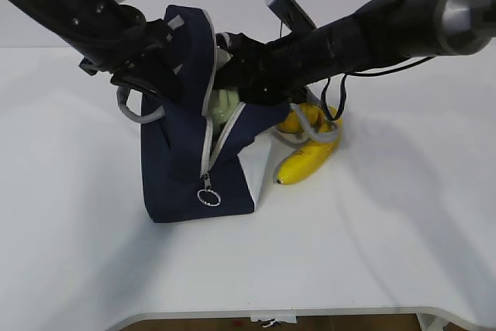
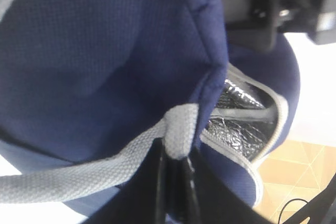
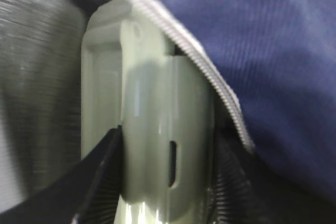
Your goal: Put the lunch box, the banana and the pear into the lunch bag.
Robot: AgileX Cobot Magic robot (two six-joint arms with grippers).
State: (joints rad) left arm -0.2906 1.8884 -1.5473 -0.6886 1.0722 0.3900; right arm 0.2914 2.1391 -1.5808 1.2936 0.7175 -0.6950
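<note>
The navy lunch bag stands on the table, its zipper open down the front. My left gripper is shut on the bag's grey handle and holds the flap up. My right gripper is shut on the sage-green lunch box, which sits in the bag's opening against the silver lining. The banana lies on the table right of the bag. The pear sits just behind the banana, partly hidden by the right arm and the other handle.
The ring pull hangs at the bottom of the zipper. A white side panel of the bag faces the banana. The table's front edge is near the bottom.
</note>
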